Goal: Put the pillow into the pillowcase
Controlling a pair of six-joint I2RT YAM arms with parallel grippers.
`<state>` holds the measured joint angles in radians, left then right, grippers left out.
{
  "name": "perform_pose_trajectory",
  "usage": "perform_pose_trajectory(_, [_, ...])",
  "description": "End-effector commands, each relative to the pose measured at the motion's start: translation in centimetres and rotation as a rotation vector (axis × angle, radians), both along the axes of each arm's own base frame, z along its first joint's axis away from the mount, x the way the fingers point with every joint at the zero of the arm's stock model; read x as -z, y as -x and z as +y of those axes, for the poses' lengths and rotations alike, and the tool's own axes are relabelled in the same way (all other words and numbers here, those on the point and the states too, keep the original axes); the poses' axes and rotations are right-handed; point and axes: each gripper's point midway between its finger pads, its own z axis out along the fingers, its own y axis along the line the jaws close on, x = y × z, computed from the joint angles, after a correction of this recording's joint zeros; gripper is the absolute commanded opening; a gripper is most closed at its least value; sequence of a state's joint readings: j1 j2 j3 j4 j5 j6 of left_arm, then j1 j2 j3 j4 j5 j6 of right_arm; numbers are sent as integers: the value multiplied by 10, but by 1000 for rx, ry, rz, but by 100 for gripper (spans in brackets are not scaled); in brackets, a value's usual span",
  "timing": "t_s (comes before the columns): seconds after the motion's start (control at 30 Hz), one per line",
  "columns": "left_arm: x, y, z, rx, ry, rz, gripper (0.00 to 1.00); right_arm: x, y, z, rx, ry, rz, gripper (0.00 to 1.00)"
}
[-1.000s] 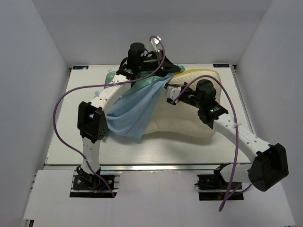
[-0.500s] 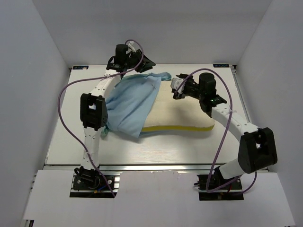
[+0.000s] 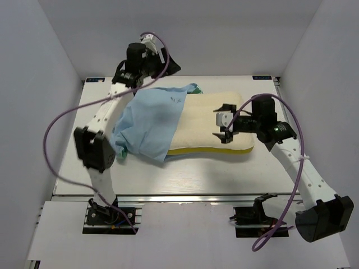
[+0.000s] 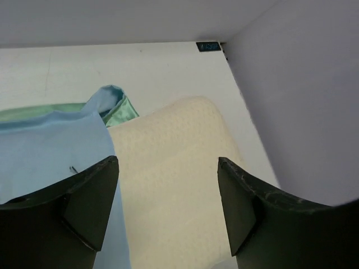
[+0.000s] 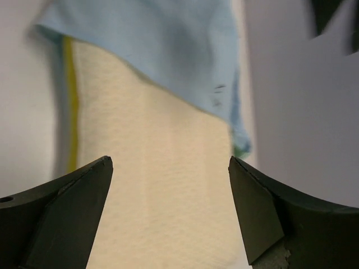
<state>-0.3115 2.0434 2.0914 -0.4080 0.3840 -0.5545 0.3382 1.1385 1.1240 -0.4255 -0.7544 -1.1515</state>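
The cream pillow (image 3: 210,117) lies flat on the table, its yellow piping along the near side. The light-blue pillowcase (image 3: 148,126) covers its left end, with a mint-green fold (image 4: 120,111) showing at the back. I cannot tell whether that end is inside the cloth or only under it. My left gripper (image 3: 170,64) hangs open, raised above the back left, with nothing between its fingers (image 4: 84,207). My right gripper (image 3: 224,122) stands open well above the pillow's right half and holds nothing. In the right wrist view the pillow (image 5: 157,168) and the pillowcase's edge (image 5: 162,45) lie ahead.
The white table (image 3: 73,162) is walled by white panels at the back and on both sides. Purple cables loop off both arms. A small dark label (image 4: 208,46) marks the far right corner of the table.
Both grippers have opened and let go. The pillow has dropped flat with the pillowcase over its left end. The left gripper moved toward the back left; the right one drew back to the right.
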Motion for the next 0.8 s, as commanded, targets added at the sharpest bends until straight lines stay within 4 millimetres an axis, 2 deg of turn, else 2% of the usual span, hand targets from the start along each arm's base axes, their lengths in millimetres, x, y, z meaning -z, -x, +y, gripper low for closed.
perform_pose_trajectory(0.0, [-54, 112, -19, 81, -249, -274, 81, 61, 45, -9, -65, 81, 219, 89])
perform_pose_trajectory(0.03, [-44, 146, -37, 122, -274, -286, 81, 77, 51, -12, -60, 93, 260, 89])
perform_pose_trajectory(0.07, [-68, 182, -23, 105, -248, -358, 81, 80, 55, -14, -47, 94, 266, 89])
perform_pose_trajectory(0.1, [-14, 196, -15, 81, -300, -298, 80, 91, 57, -15, -30, 88, 299, 89])
perform_pose_trajectory(0.13, [-2, 220, -18, 85, -302, -302, 80, 95, 57, -16, -13, 85, 305, 89])
perform_pose_trajectory(0.17, [8, 237, -12, 71, -295, -304, 80, 98, 54, -19, 18, 92, 298, 89])
perform_pose_trajectory(0.2, [30, 261, 2, 47, -282, -281, 80, 98, 45, -19, 51, 76, 282, 90])
perform_pose_trajectory(0.27, [51, 287, 5, 11, -298, -273, 80, 115, 36, -26, 115, 100, 277, 89])
perform_pose_trajectory(0.3, [69, 298, 10, -5, -312, -247, 80, 113, 26, -25, 146, 78, 256, 89])
perform_pose_trajectory(0.33, [76, 309, 8, -37, -343, -256, 80, 118, 20, -25, 169, 79, 260, 89])
perform_pose_trajectory(0.37, [84, 313, 9, -56, -368, -254, 80, 125, 14, -29, 208, 85, 262, 89])
perform_pose_trajectory(0.4, [99, 316, 7, -81, -408, -234, 80, 122, 6, -28, 238, 59, 257, 89])
perform_pose_trajectory(0.43, [102, 319, 13, -164, -454, -250, 81, 128, 1, -28, 257, 64, 273, 89])
perform_pose_trajectory(0.5, [116, 320, 13, -232, -486, -231, 81, 125, -12, -29, 297, 48, 257, 89])
perform_pose_trajectory(0.57, [138, 317, 17, -323, -555, -215, 81, 128, -18, -29, 325, 34, 278, 89])
perform_pose_trajectory(0.63, [150, 318, 19, -410, -534, -169, 81, 128, -22, -25, 333, 18, 286, 89])
perform_pose_trajectory(0.67, [162, 316, 27, -461, -594, -161, 80, 127, -23, -24, 338, 9, 299, 89])
perform_pose_trajectory(0.7, [168, 316, 26, -499, -556, -130, 80, 125, -25, -23, 339, 3, 302, 89])
perform_pose_trajectory(0.77, [178, 317, 31, -533, -612, -119, 80, 127, -25, -22, 337, 0, 316, 89])
